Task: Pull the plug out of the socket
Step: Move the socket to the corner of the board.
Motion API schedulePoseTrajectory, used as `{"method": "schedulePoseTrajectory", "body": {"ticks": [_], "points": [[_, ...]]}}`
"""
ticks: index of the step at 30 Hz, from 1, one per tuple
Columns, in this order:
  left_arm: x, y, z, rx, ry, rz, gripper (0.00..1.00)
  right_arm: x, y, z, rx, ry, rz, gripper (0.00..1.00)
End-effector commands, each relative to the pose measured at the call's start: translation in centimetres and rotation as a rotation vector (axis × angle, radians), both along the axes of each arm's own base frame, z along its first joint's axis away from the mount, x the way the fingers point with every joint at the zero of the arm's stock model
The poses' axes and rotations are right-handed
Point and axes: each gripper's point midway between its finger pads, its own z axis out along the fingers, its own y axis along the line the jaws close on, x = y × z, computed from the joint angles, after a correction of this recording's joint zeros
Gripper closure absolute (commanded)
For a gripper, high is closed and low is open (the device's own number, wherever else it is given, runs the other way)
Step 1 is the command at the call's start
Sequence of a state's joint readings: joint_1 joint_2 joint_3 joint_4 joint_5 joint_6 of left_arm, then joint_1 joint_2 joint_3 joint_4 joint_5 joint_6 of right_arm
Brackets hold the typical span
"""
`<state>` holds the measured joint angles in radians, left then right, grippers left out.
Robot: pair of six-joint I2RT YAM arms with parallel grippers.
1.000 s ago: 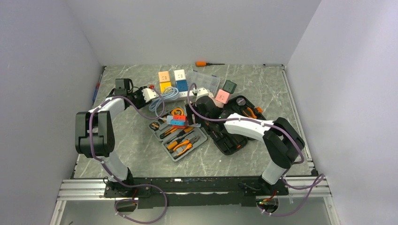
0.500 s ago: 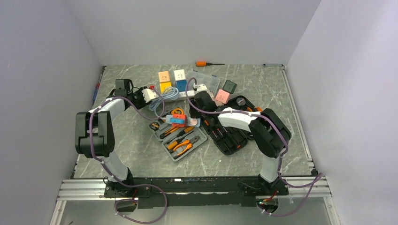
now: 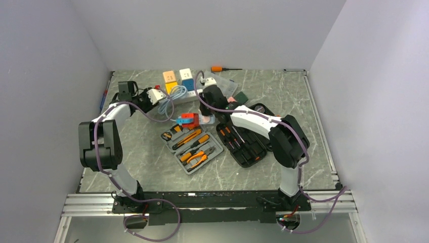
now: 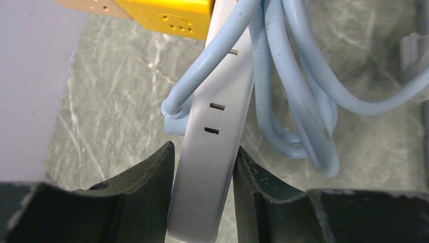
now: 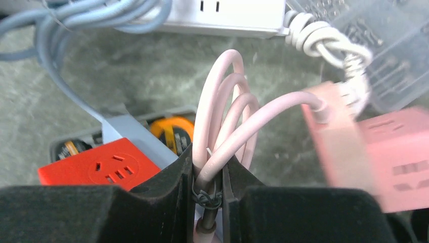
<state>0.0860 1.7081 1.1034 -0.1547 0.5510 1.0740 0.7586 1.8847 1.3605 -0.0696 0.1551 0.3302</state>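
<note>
While the left fingers (image 4: 146, 192) clamp the rounded end of the white power strip (image 4: 215, 119), which lies along the far part of the tabletop (image 3: 152, 167) beside a looped light-blue cord (image 4: 298, 101) and a yellow cube outlet (image 4: 167, 15), the right fingers (image 5: 172, 187) are pinched together on a tied bundle of pink cord (image 5: 273, 109). That cord runs to a blurred pink block (image 5: 384, 157); a red cube outlet (image 5: 101, 167) sits just left, over the open tool case (image 3: 192, 149).
</note>
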Motion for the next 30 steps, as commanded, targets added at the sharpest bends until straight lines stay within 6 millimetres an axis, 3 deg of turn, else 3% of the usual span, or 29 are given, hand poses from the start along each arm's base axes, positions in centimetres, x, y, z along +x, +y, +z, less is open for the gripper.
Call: {"method": "schedulePoseTrajectory", "body": {"ticks": [1,7,16,26,28,30], "points": [[5.5,2.2,15.5,-0.017,-0.476,0.067,0.94,1.0,6.5,7.8,0.143,-0.167,0.123,1.00],[6.4,5.0,16.0,0.038,-0.515,0.135,0.96,1.5,10.9,6.1,0.124,-0.152,0.173,1.00],[8.6,11.3,16.1,0.130,-0.566,0.305,0.97,5.0,15.5,3.6,0.099,-0.128,0.189,1.00],[8.9,15.8,14.0,0.234,-0.578,0.419,0.98,7.3,17.3,1.1,0.135,-0.124,0.157,0.99],[8.5,15.8,13.2,0.238,-0.568,0.423,0.97,7.7,17.4,0.5,0.142,-0.115,0.147,0.94],[8.0,15.5,12.0,0.233,-0.546,0.416,0.95,7.9,17.3,-0.4,0.142,-0.092,0.141,0.72]]}}
